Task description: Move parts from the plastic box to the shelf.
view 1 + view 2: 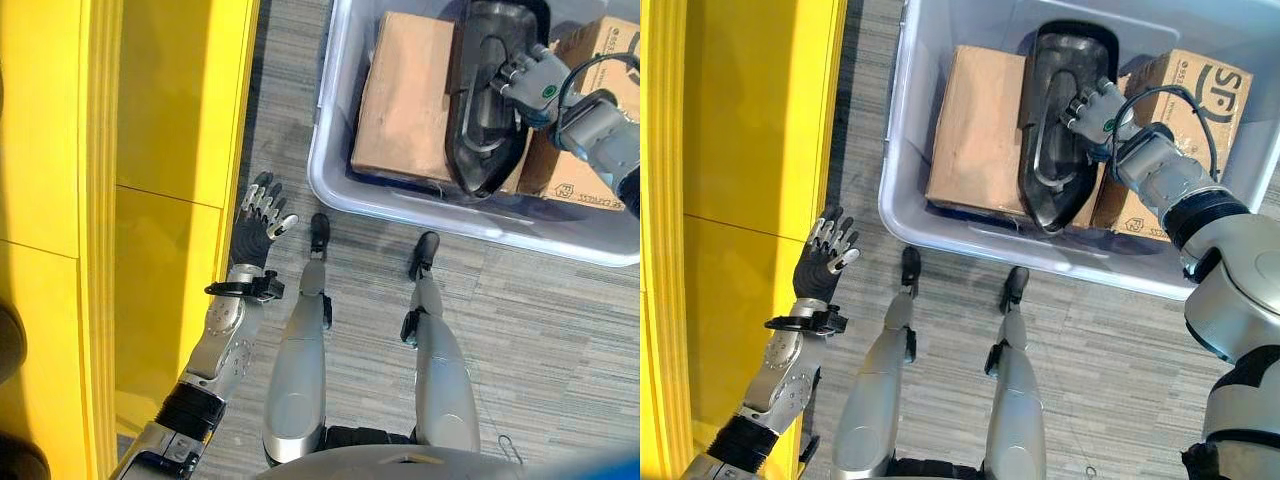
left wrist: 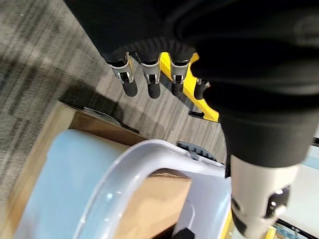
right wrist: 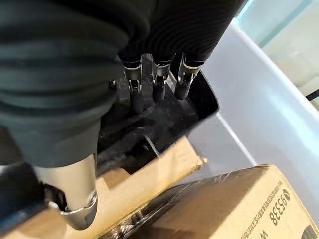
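A clear plastic box (image 1: 895, 170) stands on the carpet ahead of me. Inside it, a long black moulded part (image 1: 1055, 150) leans between a plain brown carton (image 1: 975, 130) and a printed carton (image 1: 1190, 80). My right hand (image 1: 1095, 108) reaches into the box, its straight fingers (image 3: 157, 84) resting in the hollow of the black part (image 3: 149, 124) with the thumb held apart. My left hand (image 1: 258, 215) hangs open with nothing in it, low beside the yellow shelf (image 1: 150, 200), short of the box's near corner (image 2: 129, 174).
The yellow shelf runs along my whole left side, close to the left arm. Grey carpet lies between the shelf and the box. The printed carton (image 3: 239, 204) sits just beside my right wrist.
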Available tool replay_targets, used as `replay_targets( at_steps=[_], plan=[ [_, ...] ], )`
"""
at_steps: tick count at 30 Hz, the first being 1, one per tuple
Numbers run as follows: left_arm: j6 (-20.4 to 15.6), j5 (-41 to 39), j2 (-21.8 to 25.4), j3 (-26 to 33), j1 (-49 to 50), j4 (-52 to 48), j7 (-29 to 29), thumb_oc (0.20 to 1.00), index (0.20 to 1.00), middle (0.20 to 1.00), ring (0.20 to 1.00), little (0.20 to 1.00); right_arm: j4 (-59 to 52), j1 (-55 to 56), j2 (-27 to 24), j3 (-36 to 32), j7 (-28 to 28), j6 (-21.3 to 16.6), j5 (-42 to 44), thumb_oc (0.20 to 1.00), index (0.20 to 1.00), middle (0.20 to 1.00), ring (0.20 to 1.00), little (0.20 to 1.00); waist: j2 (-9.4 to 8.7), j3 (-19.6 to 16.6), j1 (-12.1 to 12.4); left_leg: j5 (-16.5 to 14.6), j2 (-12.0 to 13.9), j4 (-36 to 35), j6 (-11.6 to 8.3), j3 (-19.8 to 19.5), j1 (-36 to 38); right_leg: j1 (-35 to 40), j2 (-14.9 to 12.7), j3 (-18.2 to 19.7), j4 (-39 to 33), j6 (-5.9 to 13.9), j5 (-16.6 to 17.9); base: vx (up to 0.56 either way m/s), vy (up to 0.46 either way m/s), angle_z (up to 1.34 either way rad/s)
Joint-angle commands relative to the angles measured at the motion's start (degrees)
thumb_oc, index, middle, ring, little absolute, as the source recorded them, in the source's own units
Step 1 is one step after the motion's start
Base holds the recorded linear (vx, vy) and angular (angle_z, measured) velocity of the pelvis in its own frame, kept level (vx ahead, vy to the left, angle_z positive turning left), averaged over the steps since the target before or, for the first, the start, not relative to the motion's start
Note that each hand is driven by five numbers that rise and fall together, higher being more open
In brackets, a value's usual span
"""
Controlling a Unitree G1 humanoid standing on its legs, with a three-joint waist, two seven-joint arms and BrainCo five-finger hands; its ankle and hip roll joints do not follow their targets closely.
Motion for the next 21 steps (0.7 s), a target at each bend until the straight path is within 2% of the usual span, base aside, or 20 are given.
replay_targets(
  at_steps=[1, 3, 6, 7, 9, 15, 17, 21],
  plan=[
    [-2.47, -0.27, 1.05, -1.44, 0.06, -6.07, -0.83, 1.000, 1.000, 1.000, 1.000, 1.000, 2.56, -3.12, -0.23, 2.93, -0.59, 0.92, 1.94, 1.000, 1.000, 1.000, 1.000, 1.000, 0.97, 0.53, 1.62, -2.77, 1.18, 1.53, -1.79, -2.28, -0.52, 1.63, -3.94, -1.84, 7.39, 3.61, -7.47, 0.01, 0.008, 0.06],
    [-2.56, -0.22, 1.00, -1.42, -0.21, -5.88, -0.57, 1.000, 1.000, 1.000, 1.000, 1.000, 2.35, -1.98, 0.77, 1.13, -1.15, 1.23, 2.69, 1.000, 1.000, 1.000, 1.000, 1.000, 1.09, 0.53, 1.76, -2.83, 1.15, 1.61, -1.77, -2.33, -0.68, 1.62, -4.04, -2.08, 7.51, 3.60, -7.54, 0.00, 0.005, 0.02],
    [-2.63, 0.08, 0.29, -1.60, -1.07, -5.49, 0.40, 1.000, 1.000, 1.000, 1.000, 1.000, 1.85, 0.84, 3.29, -5.73, -3.34, 1.76, 9.12, 1.000, 1.000, 1.000, 1.000, 1.000, 1.28, 0.53, 1.80, -3.22, 1.04, 1.72, -1.65, -2.27, -0.39, 1.96, -4.15, -2.29, 7.58, 3.57, -7.75, 0.00, 0.000, 0.00],
    [-2.64, 0.09, 0.37, -1.59, -1.19, -5.49, 0.41, 1.000, 1.000, 1.000, 1.000, 1.000, 1.86, 0.78, 3.27, -5.82, -3.37, 1.76, 9.11, 1.000, 1.000, 1.000, 1.000, 1.000, 1.22, 0.53, 1.84, -3.00, 1.02, 1.77, -1.62, -2.28, -0.69, 1.72, -4.15, -2.27, 7.52, 3.54, -7.51, 0.00, 0.000, 0.00],
    [-2.52, 0.19, -0.47, -1.96, -1.69, -5.11, 1.17, 1.000, 1.000, 1.000, 1.000, 1.000, 3.29, 3.27, 6.22, -12.60, -6.16, 2.09, 16.01, 1.000, 1.000, 1.000, 1.000, 1.000, 1.24, 0.53, 1.70, -3.35, 0.98, 1.92, -1.50, -2.18, -0.49, 2.02, -4.08, -2.24, 7.48, 3.54, -7.64, 0.01, 0.013, 0.02],
    [-1.75, 0.34, -1.77, -3.25, -3.64, -4.00, 2.70, 1.000, 1.000, 1.000, 1.000, 1.000, 8.21, 5.64, 12.93, -24.36, -11.43, 2.06, 29.10, 1.000, 1.000, 1.000, 1.000, 1.000, 1.21, 0.53, 1.35, -3.41, 0.82, 1.89, -1.25, -1.87, -0.28, 2.21, -4.05, -2.07, 7.16, 3.46, -7.26, 0.00, 0.020, 0.02],
    [-1.50, 0.42, -2.11, -3.86, -3.97, -3.81, 2.96, 1.000, 1.000, 1.000, 1.000, 1.000, 8.69, 6.80, 15.40, -29.57, -13.56, 0.90, 35.71, 1.000, 1.000, 1.000, 1.000, 1.000, 1.21, 0.53, 1.10, -3.59, 0.83, 1.85, -1.26, -1.84, 0.16, 2.60, -4.06, -2.06, 7.24, 3.43, -7.40, 0.00, 0.000, 0.00],
    [-1.08, 0.57, -2.29, -4.22, -4.62, -3.26, 3.25, 1.000, 1.000, 1.000, 1.000, 1.000, 9.57, 7.52, 18.39, -33.51, -14.53, -0.03, 41.23, 1.000, 1.000, 1.000, 1.000, 1.000, 0.97, 0.53, 0.99, -3.54, 0.88, 1.83, -1.22, -1.79, 0.28, 2.70, -4.05, -2.25, 7.23, 3.41, -7.29, 0.00, 0.000, 0.00]
  ],
)
